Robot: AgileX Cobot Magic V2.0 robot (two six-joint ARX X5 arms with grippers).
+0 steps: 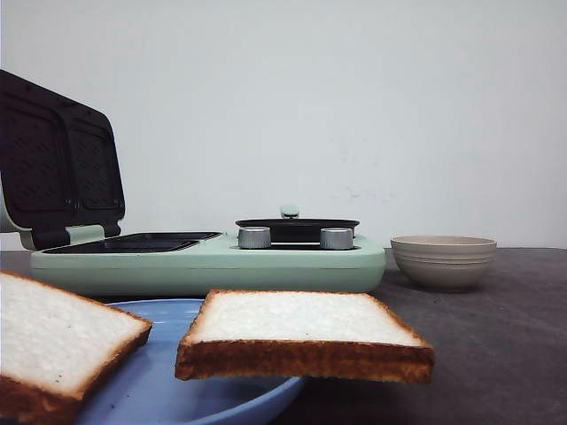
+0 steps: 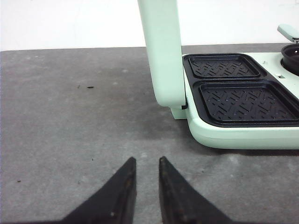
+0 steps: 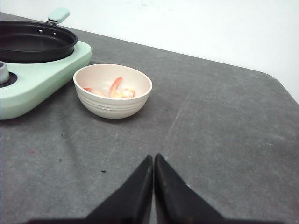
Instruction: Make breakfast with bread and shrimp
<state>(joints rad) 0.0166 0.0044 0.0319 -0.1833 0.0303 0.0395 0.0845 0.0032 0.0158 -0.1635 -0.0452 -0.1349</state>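
Looking down, we saw our left gripper (image 2: 147, 164) slightly parted, right gripper (image 3: 153, 161) pressed together, shrimp (image 3: 117, 90) in the bowl (image 3: 113, 105).

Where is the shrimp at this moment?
The shrimp lies in the beige bowl on the table, just right of the green cooker in the front view, ahead of the right gripper.

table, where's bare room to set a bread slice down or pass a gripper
Bare grey table lies right of the bowl holding shrimp, and left of the sandwich maker's open lid. It is crowded at the front, where bread overhangs the blue plate.
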